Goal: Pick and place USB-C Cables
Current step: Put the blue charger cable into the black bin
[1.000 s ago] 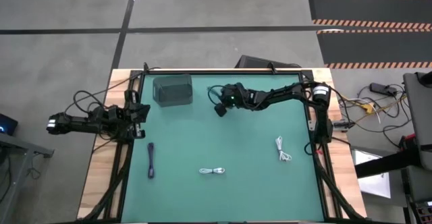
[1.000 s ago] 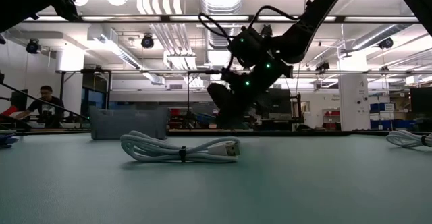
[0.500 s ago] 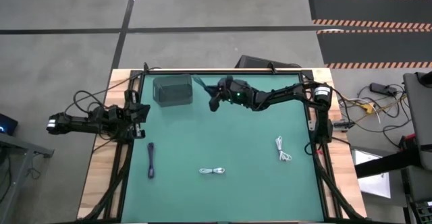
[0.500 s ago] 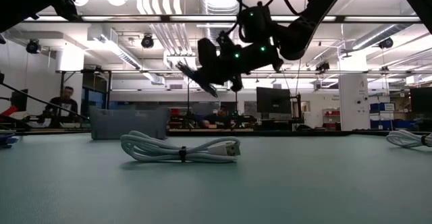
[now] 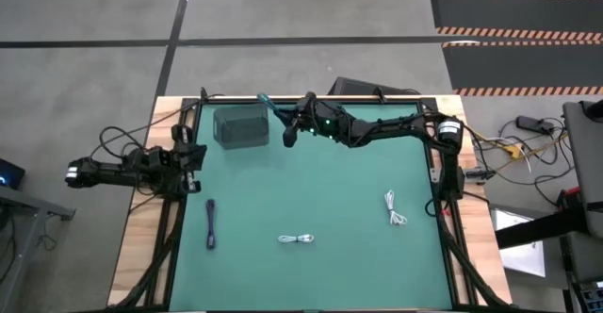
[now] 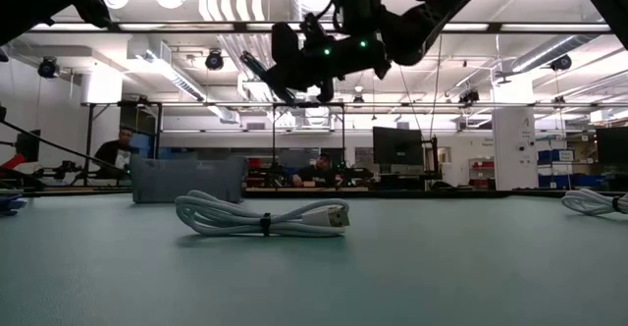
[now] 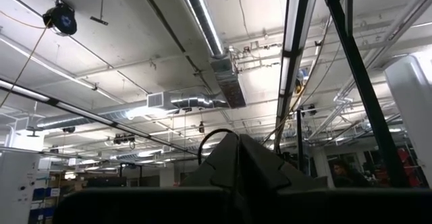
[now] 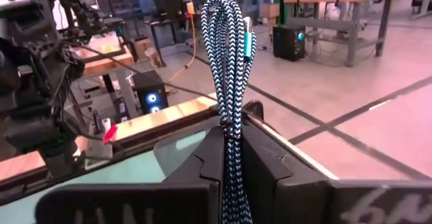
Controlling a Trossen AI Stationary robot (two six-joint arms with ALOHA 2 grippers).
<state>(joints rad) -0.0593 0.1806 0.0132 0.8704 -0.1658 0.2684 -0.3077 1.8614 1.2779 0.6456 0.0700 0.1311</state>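
- Gripping a dark braided cable (image 8: 228,75) between closed jaws, the right gripper (image 5: 288,131) hangs above the worktop (image 5: 330,200), just beside the grey box (image 5: 241,125)
- Left gripper (image 5: 193,156) waits closed at the worktop's left edge
- Left to move, I judge: dark cable (image 5: 210,224), two white cables (image 5: 298,239) (image 5: 394,207)
- Box inside is hard to see

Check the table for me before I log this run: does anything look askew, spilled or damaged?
Nothing stands out. The right gripper holds a dark braided cable aloft near the grey box. One dark cable and two white cables lie bundled on the mat.
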